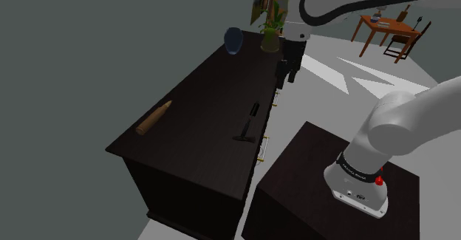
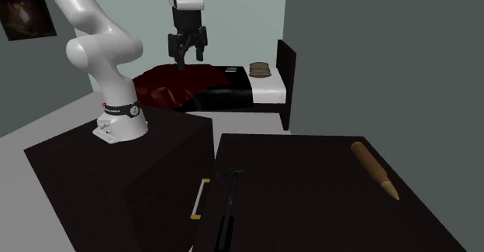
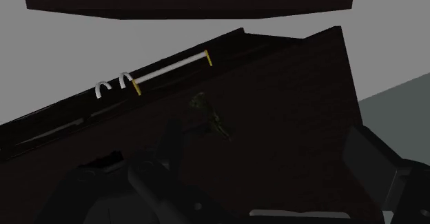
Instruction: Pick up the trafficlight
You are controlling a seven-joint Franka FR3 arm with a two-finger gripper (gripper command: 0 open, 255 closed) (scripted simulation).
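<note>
Dresser (image 1: pixel 199 91) top, traffic light (image 1: pixel 248 120) lying flat by the front edge

Our target is a thin dark pole tipped on its side, close to the edge that carries the drawer handle (image 2: pixel 200 199) and well apart from the brown bullet (image 1: pixel 154 118). We hold the gripper (image 2: pixel 190 59) high up, well clear of it, fingers spread with nothing between them. We judge the descent is not yet begun. We should turn the wrist so the fingers straddle the pole across its length, then close near its middle. Room is open above and toward the bullet. The stand (image 1: pixel 310 179) sits just beside that edge, so we come straight down and stop short of the top
</note>
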